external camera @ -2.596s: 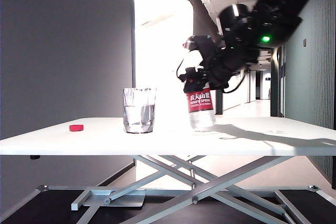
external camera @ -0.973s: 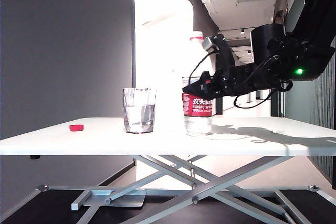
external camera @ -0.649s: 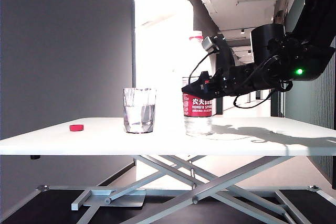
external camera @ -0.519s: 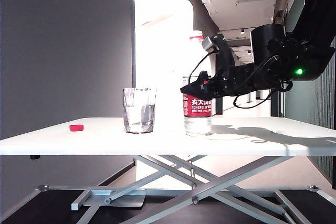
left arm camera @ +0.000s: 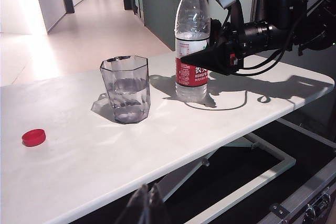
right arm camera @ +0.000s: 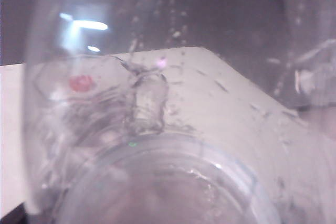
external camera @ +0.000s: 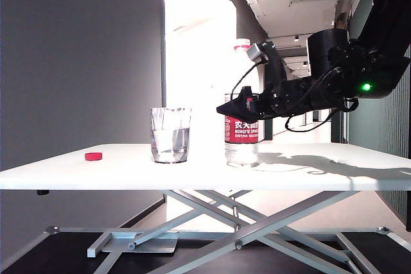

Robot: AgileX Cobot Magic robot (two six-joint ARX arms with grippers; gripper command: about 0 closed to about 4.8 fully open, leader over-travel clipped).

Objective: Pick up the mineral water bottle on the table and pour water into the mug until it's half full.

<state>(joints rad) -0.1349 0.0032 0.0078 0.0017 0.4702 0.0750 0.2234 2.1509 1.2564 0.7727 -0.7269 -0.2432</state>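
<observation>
On table [external camera: 308, 171] | mineral water bottle [external camera: 242, 129] upright, neck up | right tool [external camera: 236, 108] around it, seemingly loosened | left tool [left arm camera: 147, 205] closed, empty

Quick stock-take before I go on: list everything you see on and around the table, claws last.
mineral water bottle: one, clear with red-and-white label, uncapped, upright on the table beside the mug
mug: one, clear faceted glass, partly filled with water, on the table between cap and bottle
water: clear, in the mug's lower part; some also in the bottle
red cap: one, red, lying on the table apart from the mug
table: one, white top, grey cross frame
right claw: one, black, at the bottle's label, jaws parted around it
left claw: one, dark, shut, off the table's near edge
</observation>
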